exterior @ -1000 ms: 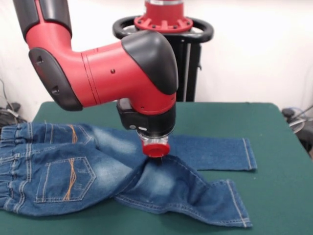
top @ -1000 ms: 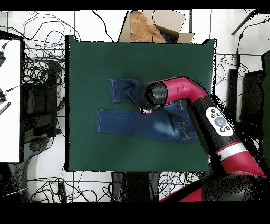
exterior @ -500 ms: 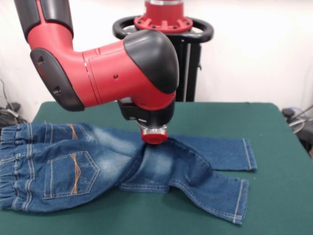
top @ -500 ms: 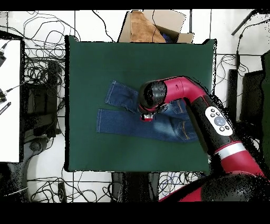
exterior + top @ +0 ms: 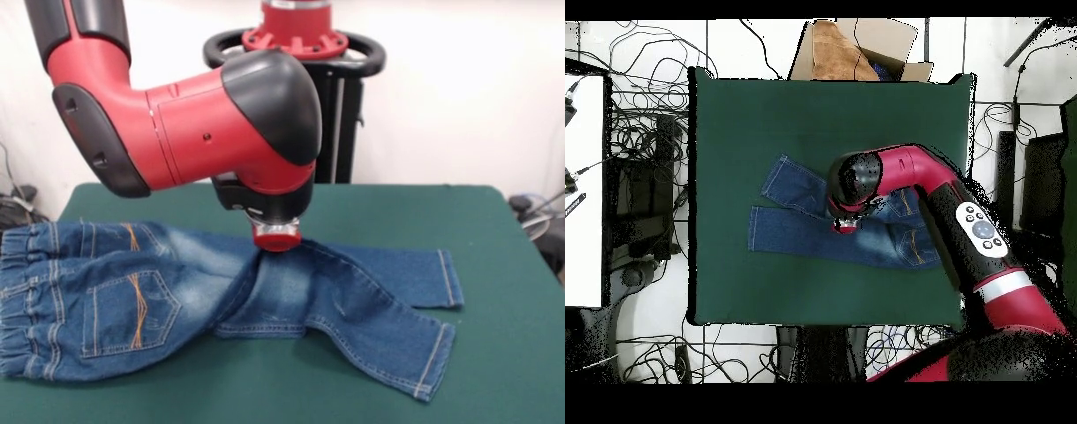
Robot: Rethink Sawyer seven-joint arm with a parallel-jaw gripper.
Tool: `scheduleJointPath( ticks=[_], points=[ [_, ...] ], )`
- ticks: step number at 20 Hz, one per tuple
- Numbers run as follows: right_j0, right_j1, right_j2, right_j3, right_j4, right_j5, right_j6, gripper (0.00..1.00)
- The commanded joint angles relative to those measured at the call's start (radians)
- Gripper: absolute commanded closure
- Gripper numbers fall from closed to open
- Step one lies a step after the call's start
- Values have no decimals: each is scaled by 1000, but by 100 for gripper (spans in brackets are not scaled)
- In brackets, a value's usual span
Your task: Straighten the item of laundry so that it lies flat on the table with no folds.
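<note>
The jeans (image 5: pixel 177 300) are a small pair of blue denim with pale faded patches, and they lie on the green table (image 5: pixel 494 265). The back side is up: two back pockets with orange stitching are visible, and the gathered elastic waistband is at one end. In the overhead view the jeans (image 5: pixel 795 232) are around the middle of the table (image 5: pixel 725 120), but the waistband end reaches the right edge. One leg lies straight and flat, parallel to the long edge of the table. The other leg goes away from it at an angle, so the two legs open like a narrow V and their hems are apart. Near the crotch this second leg has a fold, where the cloth makes a ridge and one small flap turns under. The seat part looks mostly smooth.

The gripper (image 5: pixel 276 243) is directly over this ridge, and its red round end touches or almost touches the denim. The fingers are hidden under the red end, so one cannot tell if they are apart or together.
</note>
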Motion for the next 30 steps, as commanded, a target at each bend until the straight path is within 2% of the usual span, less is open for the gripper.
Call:
scheduleJointPath(
  ticks=[1,10,14,21,27,30],
  points=[
    [2,-2,-19,11,41,125,-218,100],
    [-14,-28,-8,33,76,202,-229,100],
    [-16,-13,-11,39,71,208,-223,100],
    [5,45,-23,16,52,171,-197,100],
    [37,140,-58,-58,0,113,-190,100],
    [40,161,-61,-78,-9,111,-197,100]
  ],
)
